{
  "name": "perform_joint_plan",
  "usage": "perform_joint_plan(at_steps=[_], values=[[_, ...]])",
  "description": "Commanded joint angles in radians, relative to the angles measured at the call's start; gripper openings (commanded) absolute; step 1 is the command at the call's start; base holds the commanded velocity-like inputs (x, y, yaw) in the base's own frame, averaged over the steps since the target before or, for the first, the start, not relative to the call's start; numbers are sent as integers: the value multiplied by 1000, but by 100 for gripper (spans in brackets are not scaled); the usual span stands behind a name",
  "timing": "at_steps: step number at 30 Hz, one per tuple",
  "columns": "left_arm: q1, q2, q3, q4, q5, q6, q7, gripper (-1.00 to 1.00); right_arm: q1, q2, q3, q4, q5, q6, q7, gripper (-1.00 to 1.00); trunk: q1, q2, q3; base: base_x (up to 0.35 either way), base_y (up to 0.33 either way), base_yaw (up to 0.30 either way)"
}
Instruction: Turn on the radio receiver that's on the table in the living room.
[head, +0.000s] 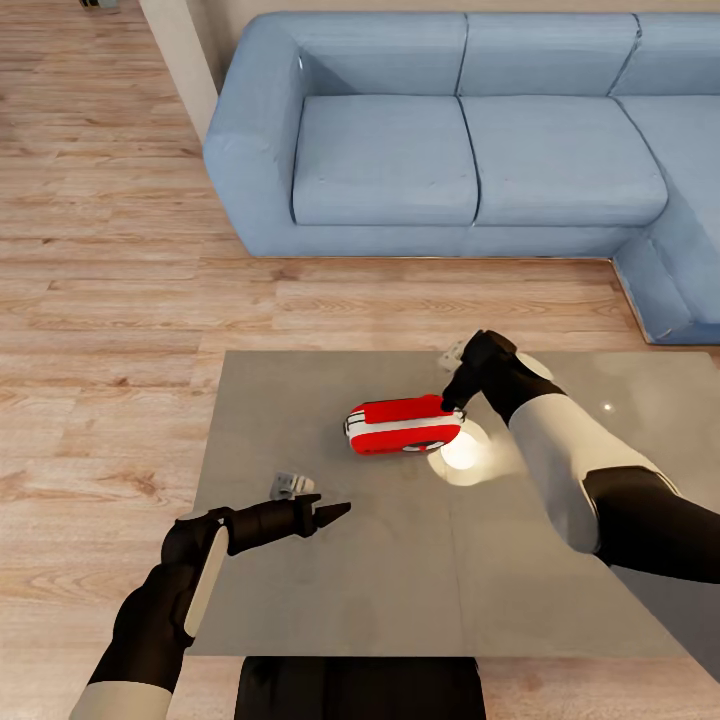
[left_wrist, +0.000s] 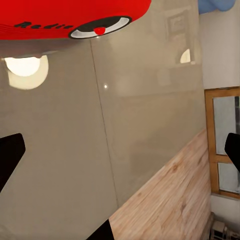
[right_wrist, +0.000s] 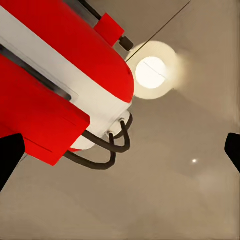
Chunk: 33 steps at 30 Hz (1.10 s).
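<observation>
- The radio receiver (head: 404, 425) lies on its side near the middle of the surface (head: 330, 600), its long axis running across the robot's front, roughly level left to right.
- The right claw (head: 455, 398) sits at the radio's right end, touching or just short of it; that arm is clearly the nearer one. In the right wrist view the red body (right_wrist: 60, 85) and its thin dark handle (right_wrist: 102, 145) lie close ahead, with the two fingertips (right_wrist: 10, 155) at the picture's far edges, so the claw is spread wide and holds nothing.
- The left claw (head: 325, 515) hovers over the near left part of the surface, well apart from the radio, pointing toward it. Its wrist view shows the round dial (left_wrist: 100, 27) ahead and fingertips set wide, holding nothing.
- There is a small pale thing just beside the left claw; what it is cannot be told.
- A bright lamp reflection (head: 462, 452) glares next to the radio.
- Nothing stands between the right claw and the radio; the sofa (head: 450, 130) is well beyond.
</observation>
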<state>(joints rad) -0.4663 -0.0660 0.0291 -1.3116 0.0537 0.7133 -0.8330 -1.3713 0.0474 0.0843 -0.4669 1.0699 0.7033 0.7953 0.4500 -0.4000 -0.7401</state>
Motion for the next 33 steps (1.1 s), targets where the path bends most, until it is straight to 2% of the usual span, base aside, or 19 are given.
perform_joint_plan(at_steps=[1,13,20,23,33], values=[[0,0,0,0,0,0,0,100,0,0,0,0,0,0,-1,100,0,0,0,0,0,0],[0,0,0,0,0,0,0,100,0,11,-1,3,-1,-22,-1,100,0,0,0,0,0,0],[0,1,1,-1,0,0,0,100,0,87,7,69,17,-76,10,100,0,0,0,0,0,0],[0,1,4,-1,0,0,-1,100,0,102,8,75,18,-82,9,100,0,0,0,0,0,0],[0,0,15,-2,0,0,-1,100,0,103,8,78,16,-85,4,100,0,0,0,0,0,0]])
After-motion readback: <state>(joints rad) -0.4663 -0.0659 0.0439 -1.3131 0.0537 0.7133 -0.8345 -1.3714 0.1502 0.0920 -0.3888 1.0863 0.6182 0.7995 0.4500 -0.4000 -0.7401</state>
